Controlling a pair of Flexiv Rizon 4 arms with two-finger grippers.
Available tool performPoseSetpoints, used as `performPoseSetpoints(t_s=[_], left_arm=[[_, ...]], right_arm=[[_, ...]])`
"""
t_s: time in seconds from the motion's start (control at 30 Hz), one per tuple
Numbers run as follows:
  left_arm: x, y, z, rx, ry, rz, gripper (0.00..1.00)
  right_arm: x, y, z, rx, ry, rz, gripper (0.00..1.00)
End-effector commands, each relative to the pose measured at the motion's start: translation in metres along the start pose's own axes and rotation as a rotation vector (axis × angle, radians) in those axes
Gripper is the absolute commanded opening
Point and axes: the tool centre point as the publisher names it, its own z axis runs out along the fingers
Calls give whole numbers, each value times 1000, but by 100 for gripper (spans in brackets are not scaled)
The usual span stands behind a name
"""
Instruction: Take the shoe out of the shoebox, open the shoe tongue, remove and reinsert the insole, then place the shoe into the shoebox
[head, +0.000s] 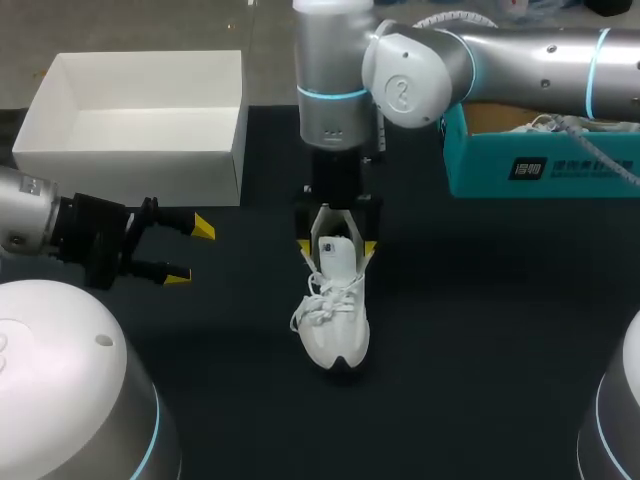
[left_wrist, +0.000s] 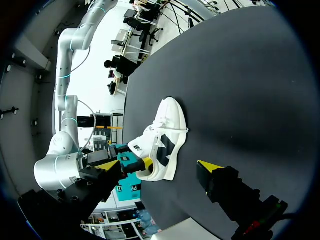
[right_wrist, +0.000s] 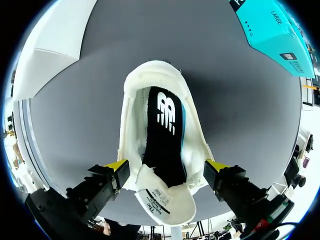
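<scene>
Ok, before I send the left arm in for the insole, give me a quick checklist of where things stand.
1. Shoe out of the box, upright on the table: ok.
2. Tongue folded back from the opening: ok.
3. Insole exposed, lying inside the shoe: ok.
4. Left gripper open, empty, off to the shoe's side: ok.
5. Right gripper holding the shoe firmly: cannot tell.

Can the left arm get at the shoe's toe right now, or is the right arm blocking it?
Probably yes. Only bare table lies between the open left gripper and the shoe. The right gripper sits over the shoe's opening, leaving the toe uncovered.
</scene>
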Motion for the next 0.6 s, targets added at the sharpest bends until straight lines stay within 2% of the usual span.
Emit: performPoseSetpoints(t_s=[0.03,0.6], left_arm=[[-1,-1,0,-1,5,0,100],[-1,-1,0,-1,5,0,100]], right_arm=[[1,-2,2,-3,-1,-2,100],[-3,-12,4,-4,14,5,100]])
